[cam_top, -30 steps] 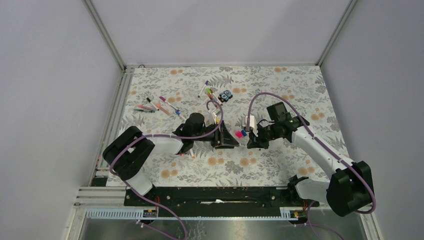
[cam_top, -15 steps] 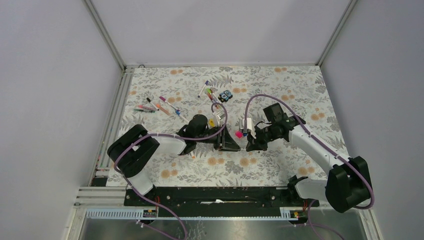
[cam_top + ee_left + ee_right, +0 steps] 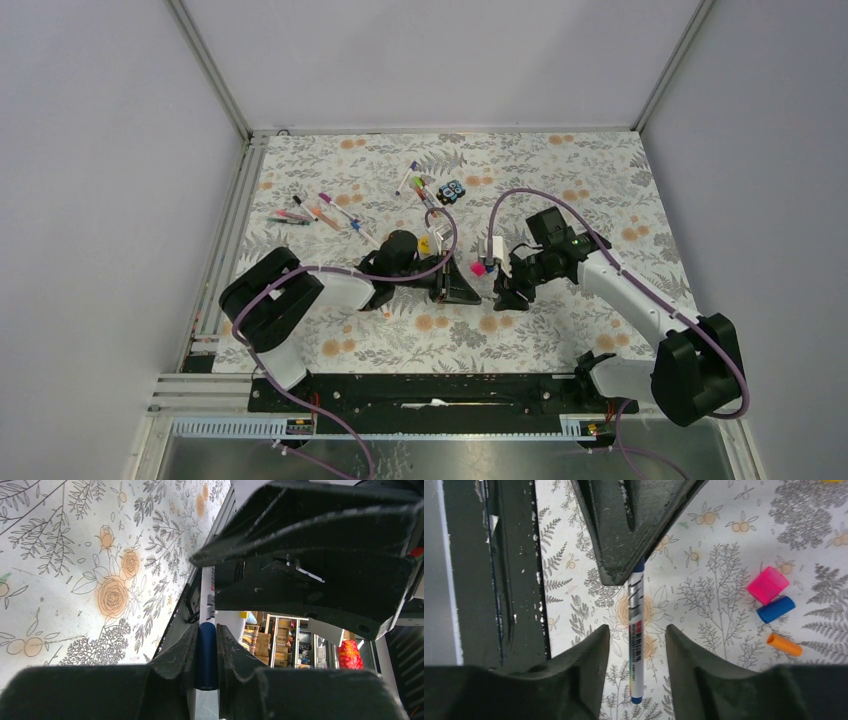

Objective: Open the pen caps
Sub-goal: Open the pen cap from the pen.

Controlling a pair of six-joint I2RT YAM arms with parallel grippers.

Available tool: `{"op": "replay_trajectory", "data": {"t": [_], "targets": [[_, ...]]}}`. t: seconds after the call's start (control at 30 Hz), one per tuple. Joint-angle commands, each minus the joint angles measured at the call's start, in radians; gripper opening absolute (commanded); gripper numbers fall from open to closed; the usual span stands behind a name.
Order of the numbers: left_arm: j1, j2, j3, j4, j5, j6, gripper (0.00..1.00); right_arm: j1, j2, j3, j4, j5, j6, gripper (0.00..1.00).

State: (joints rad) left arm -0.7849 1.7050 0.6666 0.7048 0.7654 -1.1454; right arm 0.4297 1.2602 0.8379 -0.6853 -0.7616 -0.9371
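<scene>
The left gripper (image 3: 206,628) pinched a white pen (image 3: 636,605) by what appeared to be its blue cap (image 3: 206,660). The right gripper (image 3: 638,630) stood spread around the barrel.

No legible text — only blurred red and black print along the barrel of the pen (image 3: 636,630)

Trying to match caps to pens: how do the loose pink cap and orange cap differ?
The pink cap is wide and stubby; the orange cap is slim. The pink cap lies right beside the blue cap; the orange cap lies apart from both. Both lie on their sides, off any pen.
</scene>
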Motion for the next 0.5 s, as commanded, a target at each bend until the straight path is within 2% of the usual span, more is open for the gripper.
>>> {"op": "replay_trajectory", "data": {"t": [0.0, 0.13, 0.27, 0.4, 0.47], "targets": [[-0.010, -0.072, 0.004, 0.082, -0.030, 0.033, 0.00, -0.044, -0.056, 0.049, 0.012, -0.039, 0.101, 0.62], [-0.010, -0.165, -0.041, 0.071, -0.160, 0.092, 0.00, -0.149, -0.118, 0.089, 0.014, -0.192, 0.216, 0.81], [-0.021, -0.321, -0.099, 0.085, -0.361, 0.181, 0.00, -0.235, -0.152, 0.107, 0.123, -0.373, 0.452, 0.88], [-0.047, -0.442, -0.130, 0.121, -0.555, 0.304, 0.00, -0.257, -0.152, 0.102, 0.349, -0.449, 0.856, 0.91], [-0.066, -0.483, -0.127, 0.129, -0.647, 0.368, 0.00, -0.257, -0.148, 0.072, 0.518, -0.475, 1.175, 0.91]]}}
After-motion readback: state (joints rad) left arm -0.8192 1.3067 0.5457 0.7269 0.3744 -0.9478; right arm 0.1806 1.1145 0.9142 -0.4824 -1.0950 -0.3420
